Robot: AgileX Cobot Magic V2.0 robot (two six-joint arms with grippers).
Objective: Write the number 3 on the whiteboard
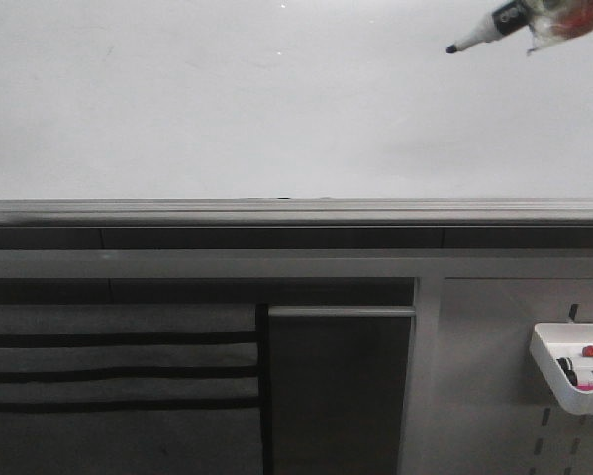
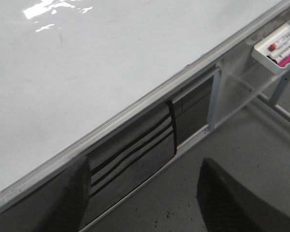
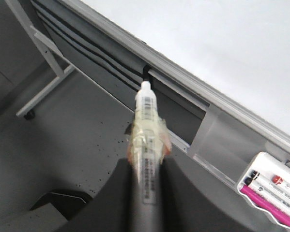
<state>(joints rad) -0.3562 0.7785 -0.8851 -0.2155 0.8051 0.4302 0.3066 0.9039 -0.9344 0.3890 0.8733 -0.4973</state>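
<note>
The whiteboard (image 1: 227, 99) is plain white and glossy, and I see no number 3 or any other mark on it. It also shows in the left wrist view (image 2: 62, 72) and the right wrist view (image 3: 222, 43). My right gripper (image 3: 145, 166) is shut on a white marker (image 3: 147, 116) wrapped in clear tape. In the front view the marker (image 1: 479, 33) enters at the top right, its black tip pointing left over the board. I cannot tell whether the tip touches. My left gripper (image 2: 145, 208) is open and empty, below the board's edge rail (image 2: 135, 104).
A grey and black edge rail (image 1: 276, 213) runs under the board. Below it are dark panels (image 1: 341, 396) and a grey perforated panel (image 1: 494, 396). A white tray (image 1: 551, 381) on that panel holds spare markers; it also shows in both wrist views (image 2: 266, 55) (image 3: 251, 171).
</note>
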